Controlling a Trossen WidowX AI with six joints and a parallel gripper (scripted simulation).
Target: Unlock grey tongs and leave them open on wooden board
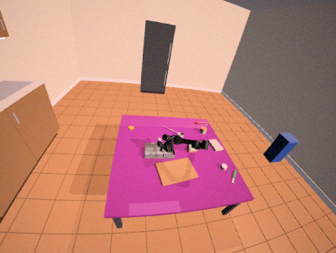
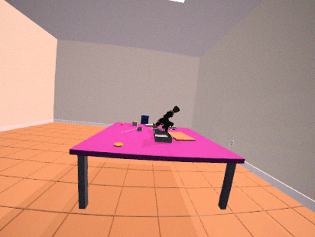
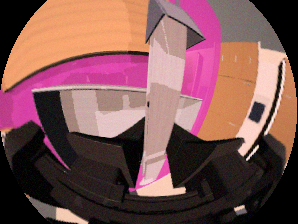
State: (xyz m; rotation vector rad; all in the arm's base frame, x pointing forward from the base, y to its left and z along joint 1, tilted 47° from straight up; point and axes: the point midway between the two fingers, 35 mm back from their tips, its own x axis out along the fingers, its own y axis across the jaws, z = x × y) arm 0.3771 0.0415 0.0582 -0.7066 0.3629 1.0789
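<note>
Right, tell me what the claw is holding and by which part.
The claw is shut on the grey tongs, gripping their arms toward one end, above the roasting tin; which end cannot be told.

In the top view the gripper (image 1: 166, 145) covers the grey tongs, so they cannot be made out there. The roasting tin (image 1: 152, 151) is hidden at its 3 o'clock side by the arm. In the wrist view the tongs (image 3: 161, 90) run behind the dark fingers at 6 o'clock, and the tin's (image 3: 93, 106) near edge is masked. In the exterior view the tin (image 2: 162, 137) is too small for detail.
</note>
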